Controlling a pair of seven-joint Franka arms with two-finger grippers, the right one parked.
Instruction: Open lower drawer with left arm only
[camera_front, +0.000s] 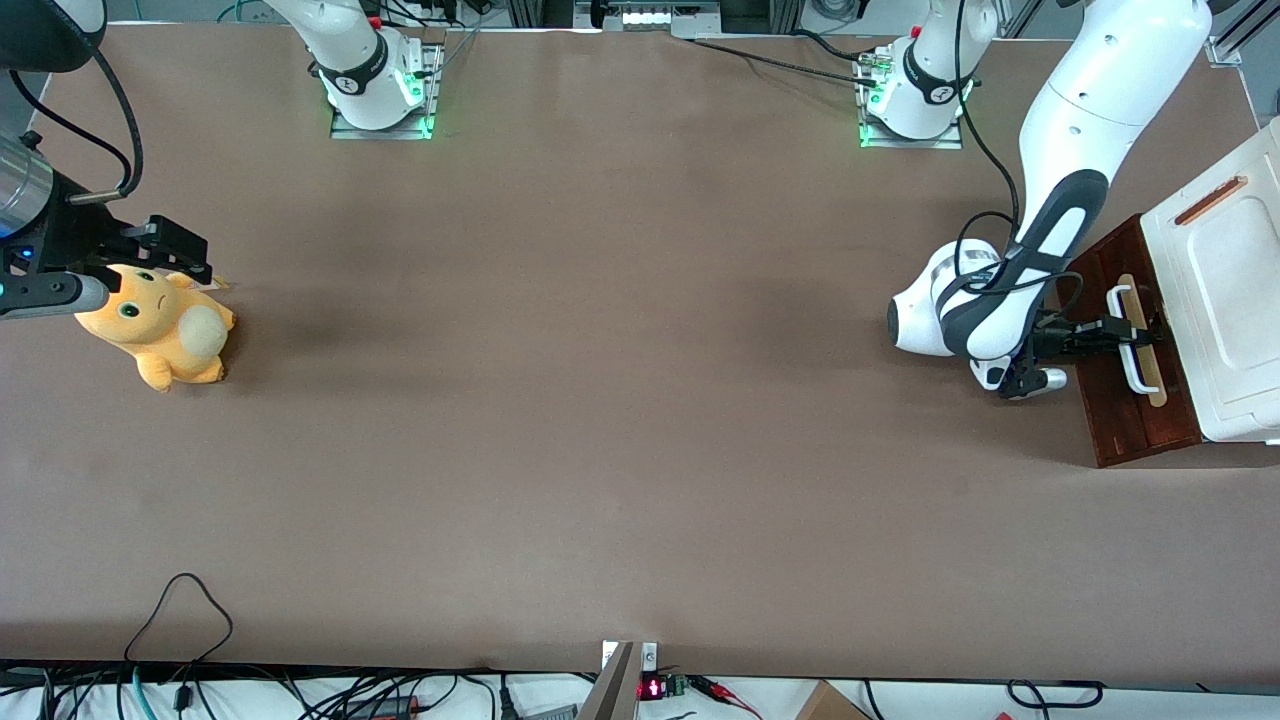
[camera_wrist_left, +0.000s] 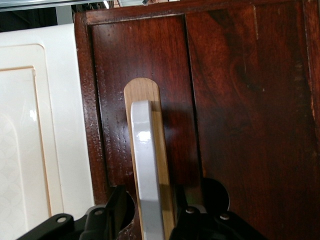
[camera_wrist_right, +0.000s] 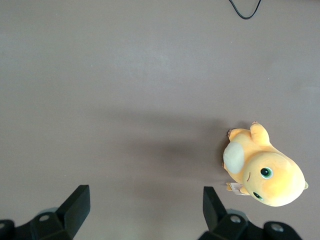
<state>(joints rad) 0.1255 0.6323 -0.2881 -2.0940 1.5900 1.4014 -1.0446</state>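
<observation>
the cabinet (camera_front: 1225, 300) stands at the working arm's end of the table (camera_front: 600, 400), white-topped with an orange slot (camera_front: 1210, 200) in its top surface. the lower drawer (camera_front: 1125, 350) presents a dark reddish-brown wooden front facing the open table. a white u-shaped handle (camera_front: 1135, 345) is mounted on that front over a tan backing strip (camera_front: 1140, 335).

the left arm (camera_front: 1080, 180) reaches down from its base to the drawer front, a black cable looped along its forearm. the gripper (camera_front: 1130, 333) sits at the handle, roughly at the middle of the bar's length.

in the left wrist view the white handle (camera_wrist_left: 147, 170) passes between the two black fingers (camera_wrist_left: 112, 212), one finger on each side of the bar. a small gap shows between the bar and each finger, so the jaws bracket the handle and stand parted; firm contact is not evident. the tan strip (camera_wrist_left: 145, 92) lies directly under the bar, and the red-brown drawer front (camera_wrist_left: 240, 115) fills most of that view, with the white cabinet top (camera_wrist_left: 30, 140) beside it.

a yellow plush toy (camera_front: 160, 325) lies on the table toward the parked arm's end, well apart from the cabinet. it also appears in the right wrist view (camera_wrist_right: 262, 172).
</observation>
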